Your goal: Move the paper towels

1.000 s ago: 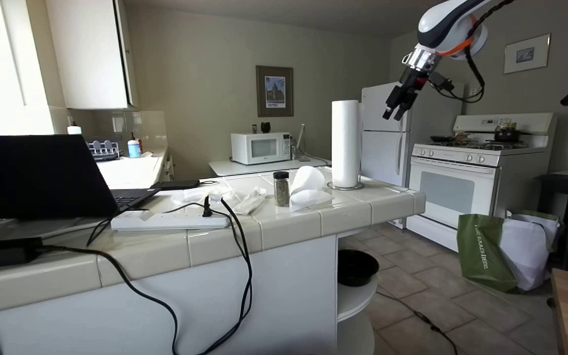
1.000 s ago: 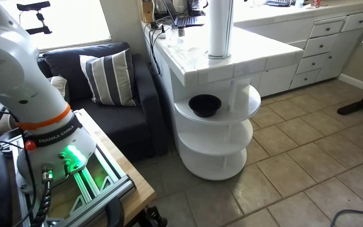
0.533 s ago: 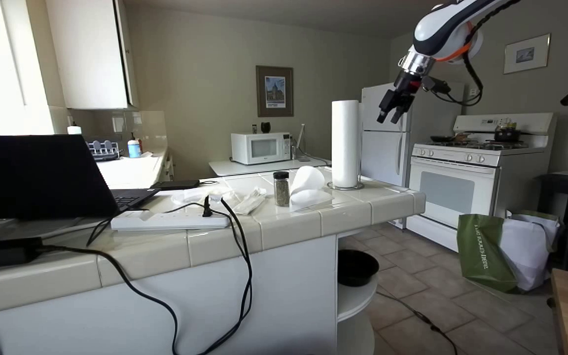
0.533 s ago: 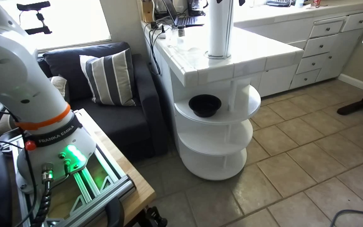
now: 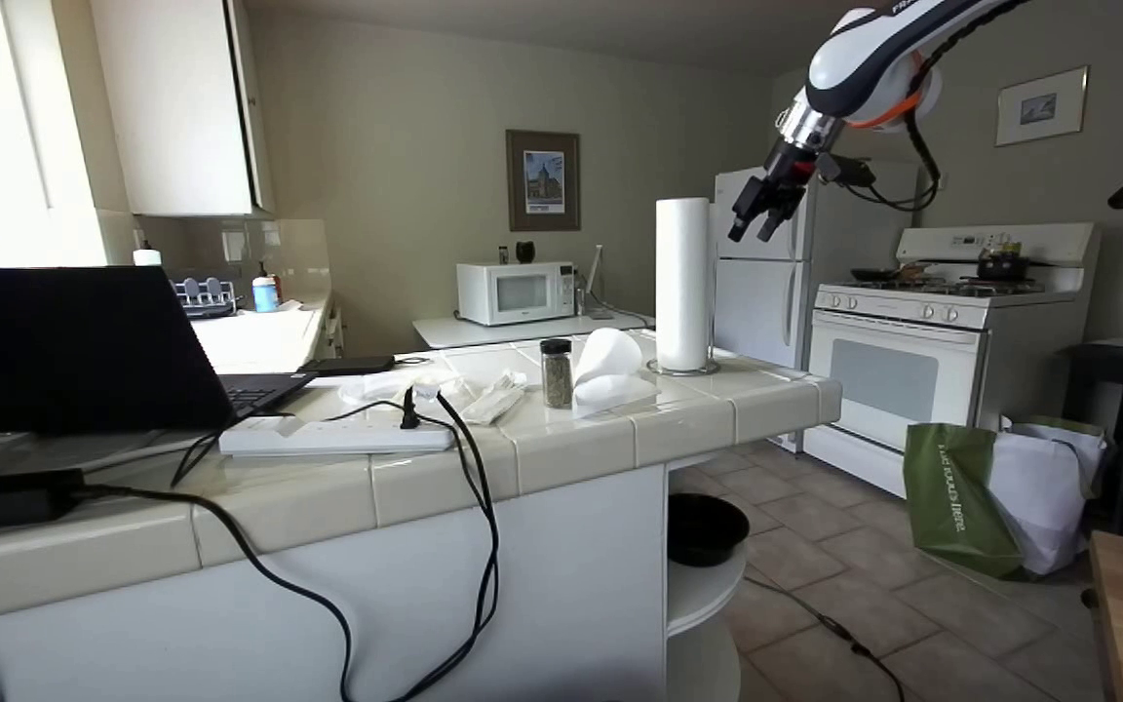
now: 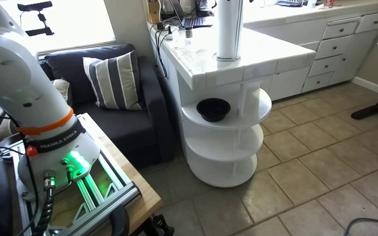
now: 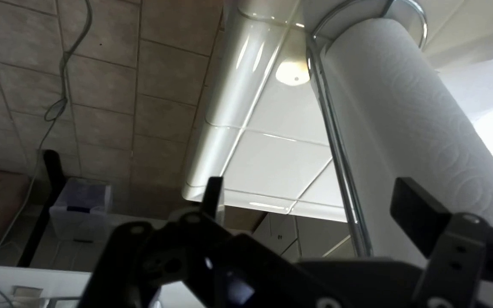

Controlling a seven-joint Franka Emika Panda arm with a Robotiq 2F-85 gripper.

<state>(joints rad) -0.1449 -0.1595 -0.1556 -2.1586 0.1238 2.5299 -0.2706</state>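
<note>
One roll of paper towels (image 5: 682, 283) stands upright on its wire holder (image 7: 335, 132), just beside the gripper (image 5: 753, 232), with a visible gap between them in an exterior view. The fingers (image 7: 417, 209) are spread well apart; going by the wrist view, the holder's rod shows in the space between them and the roll's partly hidden behind one finger. The tiled worktop (image 5: 776, 390) is lower than the gripper and carries the roll, plus a little spice jar (image 5: 556, 375) and some curled white thing (image 5: 610, 356), both farther from the gripper than the roll is. Way lower than the gripper there's a black bowl (image 6: 213, 109) sitting on a round shelf (image 6: 251, 118). From an exterior view the fridge (image 5: 756, 292) is behind the gripper, and the stove (image 5: 898, 370) is off on the opposite side from the roll.
</note>
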